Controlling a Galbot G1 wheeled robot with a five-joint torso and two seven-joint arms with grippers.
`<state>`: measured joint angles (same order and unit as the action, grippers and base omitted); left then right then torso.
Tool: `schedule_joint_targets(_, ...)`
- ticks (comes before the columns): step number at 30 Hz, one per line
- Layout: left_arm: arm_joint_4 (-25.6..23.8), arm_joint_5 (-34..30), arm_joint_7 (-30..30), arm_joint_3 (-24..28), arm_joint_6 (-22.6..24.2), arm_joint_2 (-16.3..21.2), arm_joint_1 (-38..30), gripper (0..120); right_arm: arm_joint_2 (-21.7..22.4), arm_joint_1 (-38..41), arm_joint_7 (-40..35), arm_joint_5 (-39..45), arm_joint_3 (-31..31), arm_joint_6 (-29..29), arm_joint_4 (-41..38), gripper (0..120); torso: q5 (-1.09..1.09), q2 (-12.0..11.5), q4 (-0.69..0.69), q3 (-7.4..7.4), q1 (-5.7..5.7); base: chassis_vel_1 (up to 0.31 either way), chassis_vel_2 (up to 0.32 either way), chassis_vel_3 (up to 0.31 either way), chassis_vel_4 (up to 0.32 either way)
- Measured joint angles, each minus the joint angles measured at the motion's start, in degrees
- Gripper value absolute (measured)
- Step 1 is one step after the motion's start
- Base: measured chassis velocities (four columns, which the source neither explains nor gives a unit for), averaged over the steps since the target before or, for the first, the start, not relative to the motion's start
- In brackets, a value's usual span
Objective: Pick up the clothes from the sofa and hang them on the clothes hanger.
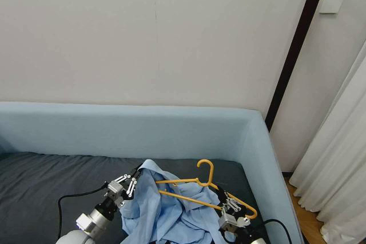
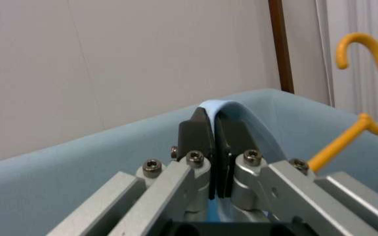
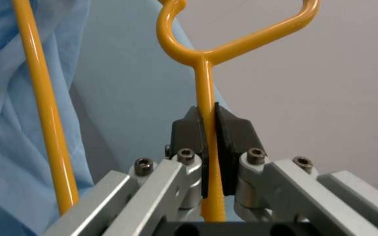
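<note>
No readable text, label or number appears anywhere.

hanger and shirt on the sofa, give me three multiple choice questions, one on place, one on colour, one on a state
1. Where is the hanger relative to the shirt?
A. over the shirt, toward the robot's right
B. on the floor
C. hooked on the wall

2. What colour is the hanger?
A. white
B. orange-yellow
C. black

3. What state is the left end effector in?
A. open and empty
B. shut on the hanger
C. shut on the shirt

Answers:
1 A, the head view shows its bar across the blue cloth, with the right end effector shut on its far end.
2 B, it is orange-yellow in all three views.
3 C, the left wrist view shows light blue cloth pinched between its pads.
</note>
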<state>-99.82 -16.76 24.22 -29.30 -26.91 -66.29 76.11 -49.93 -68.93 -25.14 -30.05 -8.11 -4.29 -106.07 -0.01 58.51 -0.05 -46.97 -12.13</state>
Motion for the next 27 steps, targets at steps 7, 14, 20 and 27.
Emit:
schedule_joint_targets(7,-1.16,1.03,-0.01,0.96,-0.06,-1.43,0.52,0,-1.55,2.34,-0.34,1.77,-2.08,-0.51,0.88,3,0.00,0.00,-0.03,0.00,0.00,0.000,0.000,0.000,0.000)
schedule_joint_targets(14,-2.56,2.94,0.52,2.66,-0.53,-3.56,1.62,0,-3.23,5.75,-0.83,2.58,-5.39,2.70,2.15,3,0.00,0.00,-0.01,0.00,0.00,0.000,0.000,0.000,0.000)
schedule_joint_targets(20,-3.46,4.14,1.29,3.55,-1.12,-4.63,2.57,0,-5.02,8.06,-1.98,3.33,-6.99,5.47,3.06,3,0.00,0.00,-0.01,0.00,0.00,0.000,0.000,0.000,0.000)
schedule_joint_targets(27,-3.83,4.90,2.50,4.24,-1.98,-5.32,2.96,0,-7.25,8.96,-3.09,5.11,-7.45,5.68,2.72,3,0.00,0.00,-0.01,0.00,0.00,0.000,0.000,0.000,0.000)
